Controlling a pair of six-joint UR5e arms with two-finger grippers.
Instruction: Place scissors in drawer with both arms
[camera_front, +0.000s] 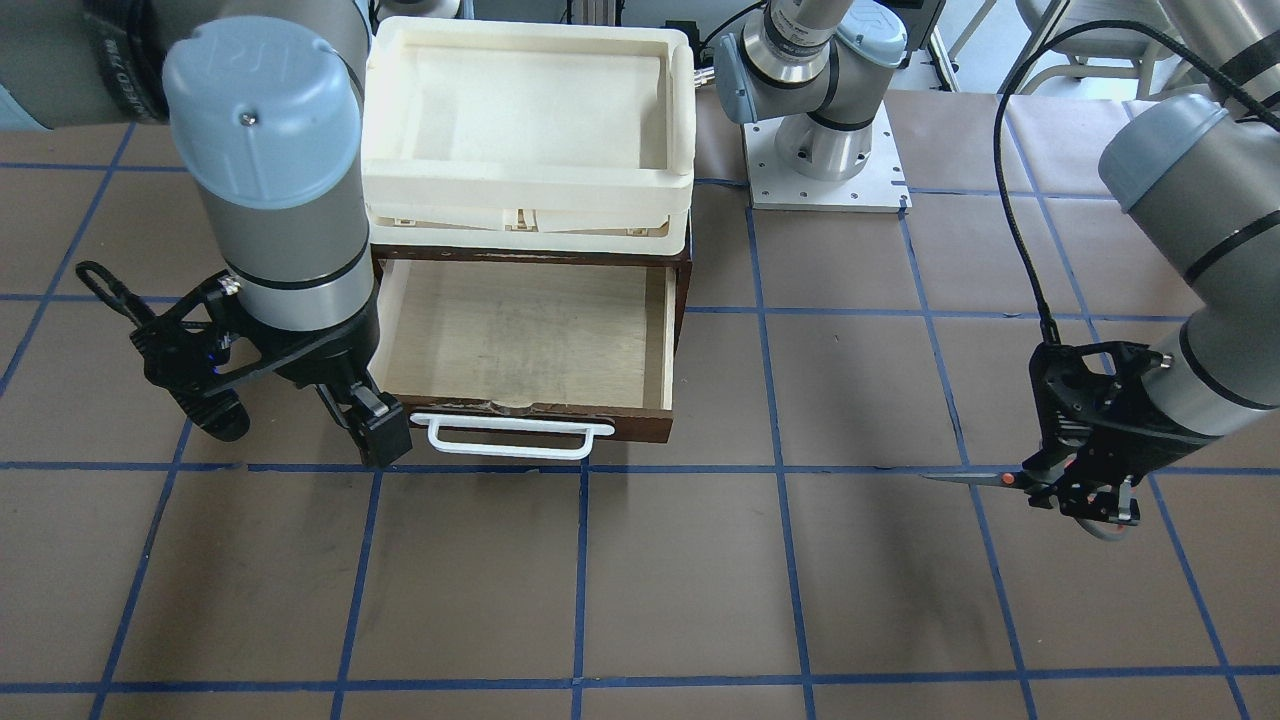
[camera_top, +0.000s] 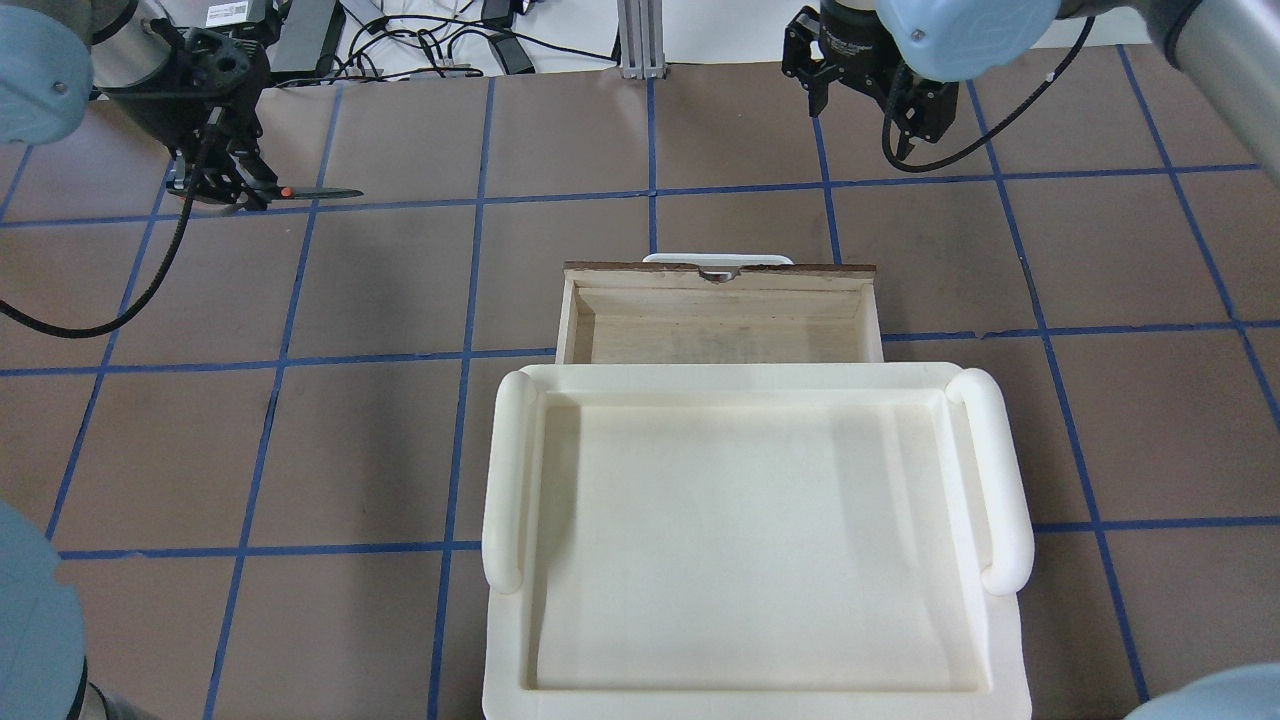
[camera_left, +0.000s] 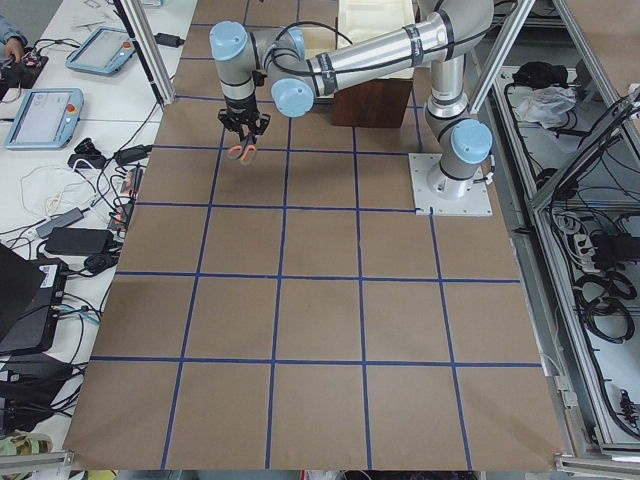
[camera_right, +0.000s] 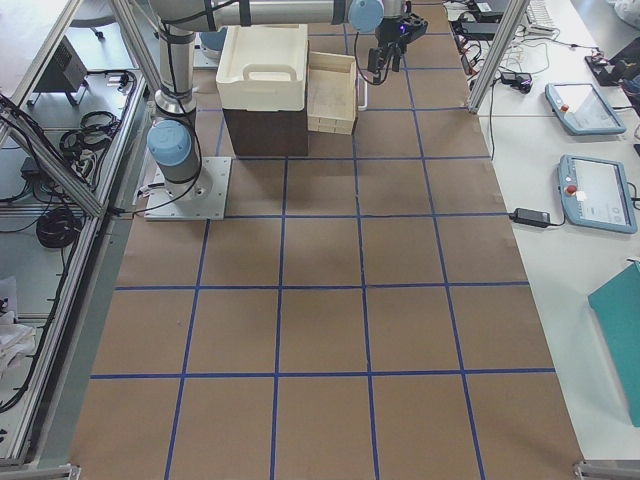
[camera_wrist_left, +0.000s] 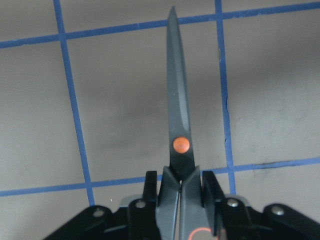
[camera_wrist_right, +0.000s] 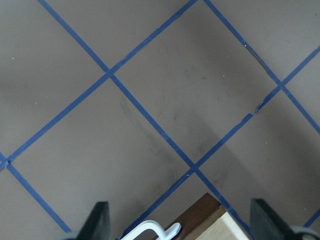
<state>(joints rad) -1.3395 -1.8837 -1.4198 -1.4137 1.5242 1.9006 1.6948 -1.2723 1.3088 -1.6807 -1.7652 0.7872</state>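
The scissors (camera_front: 985, 479) are in my left gripper (camera_front: 1085, 492), which is shut on their handles; the blades are closed and point toward the drawer side. They hang well above the table, far to the left of the drawer. The left wrist view shows the blades and orange pivot (camera_wrist_left: 180, 144) sticking out between the fingers (camera_wrist_left: 150, 187). The drawer (camera_front: 520, 335) stands pulled open and empty, with its white handle (camera_front: 510, 437) in front. My right gripper (camera_front: 300, 425) is open and empty beside the handle's end; the handle tip shows in the right wrist view (camera_wrist_right: 150, 231).
A cream-white plastic tray (camera_front: 530, 195) sits on top of the dark wooden box, above the open drawer, and it also shows in the overhead view (camera_top: 510, 470). An arm base plate (camera_front: 825, 180) stands beside the box. Brown table with blue tape grid.
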